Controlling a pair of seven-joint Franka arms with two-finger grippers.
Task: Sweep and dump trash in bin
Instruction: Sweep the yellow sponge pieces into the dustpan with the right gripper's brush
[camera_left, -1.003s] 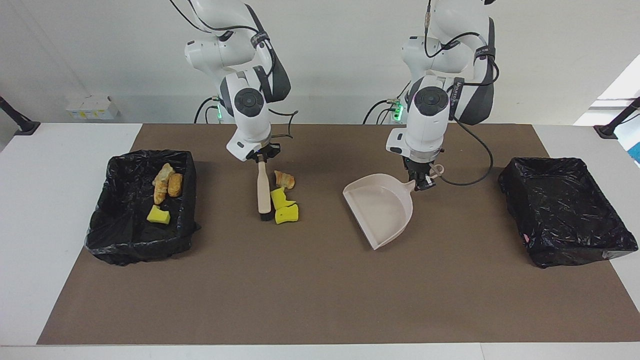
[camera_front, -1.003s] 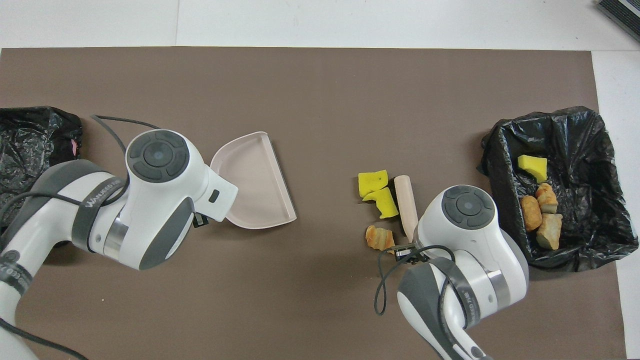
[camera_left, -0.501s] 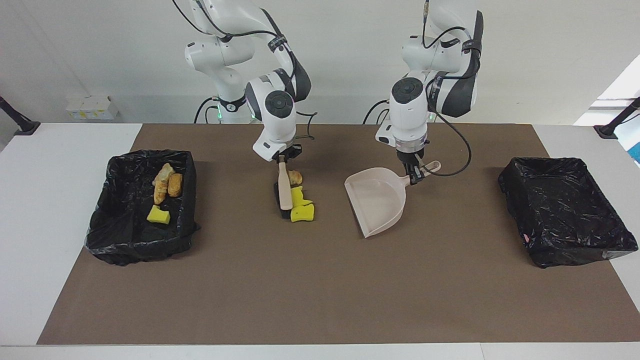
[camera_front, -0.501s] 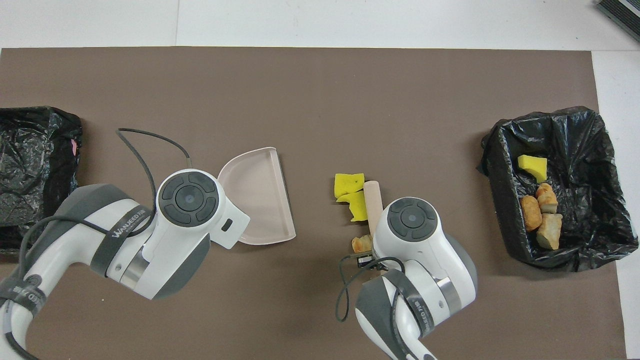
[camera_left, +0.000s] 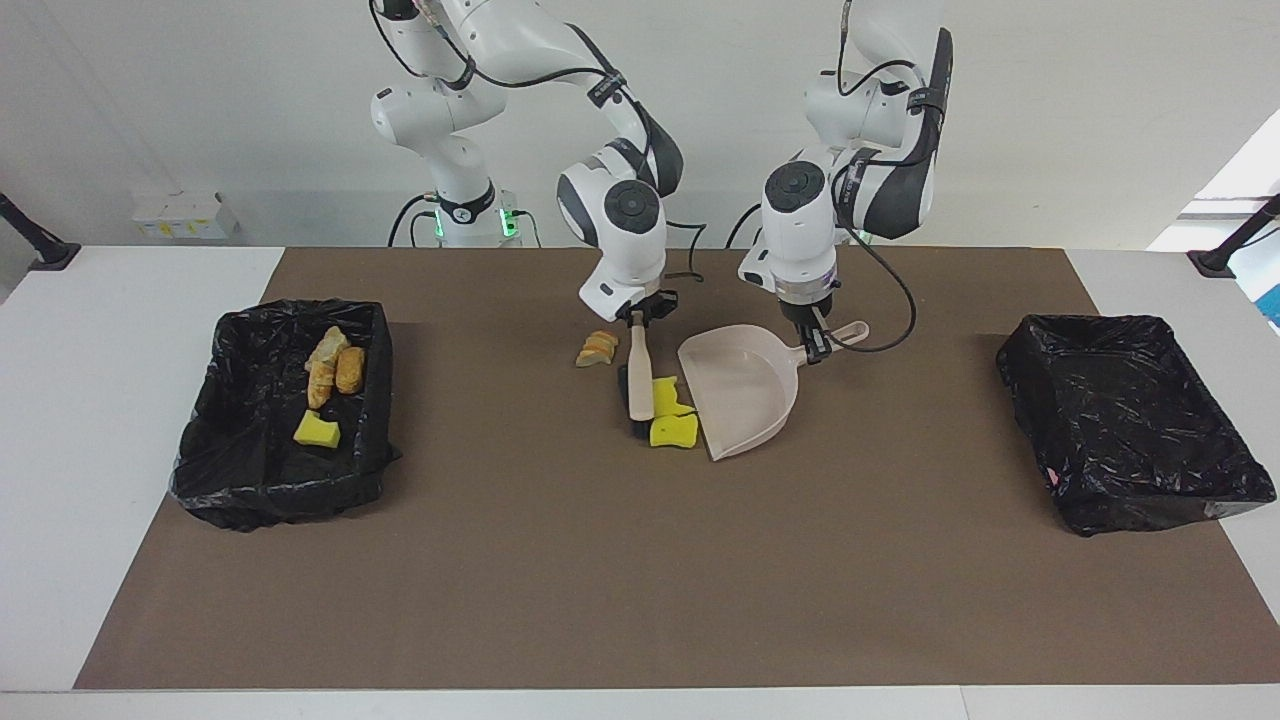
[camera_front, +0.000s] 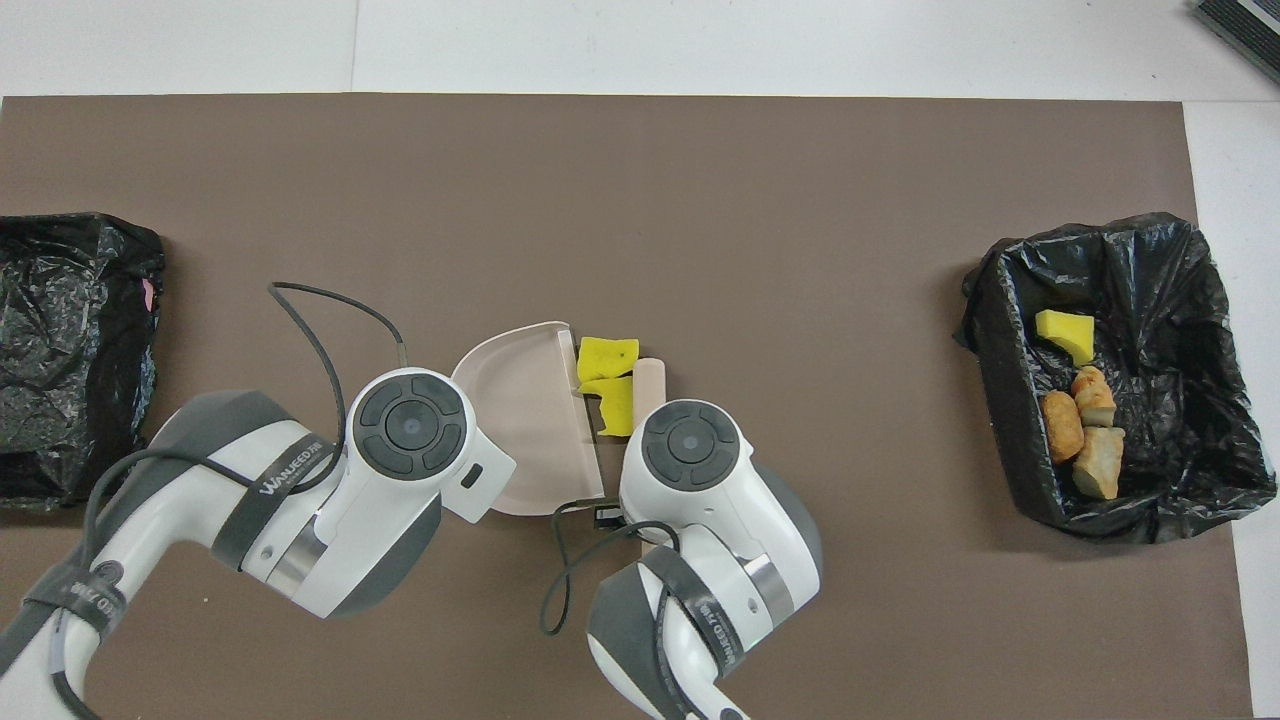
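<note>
My right gripper (camera_left: 637, 318) is shut on the handle of the beige brush (camera_left: 640, 378), whose dark bristles rest on the mat. Two yellow trash chunks (camera_left: 672, 415) lie squeezed between the brush and the open edge of the beige dustpan (camera_left: 745, 385). My left gripper (camera_left: 814, 344) is shut on the dustpan's handle. A brown bread-like lump (camera_left: 598, 348) lies alone on the side of the brush toward the right arm's end of the table. From overhead the yellow chunks (camera_front: 608, 375) touch the dustpan (camera_front: 515, 420) lip, and both wrists hide the grippers and the lump.
A black-lined bin (camera_left: 285, 410) at the right arm's end of the table holds several bread lumps and a yellow chunk. A second black-lined bin (camera_left: 1125, 420) sits at the left arm's end. Brown mat (camera_left: 640, 580) covers the table.
The brush has swept the two yellow chunks toward the left arm's end, up to the dustpan, which has shifted to meet them. The bread lump has slipped past the brush and stayed back.
</note>
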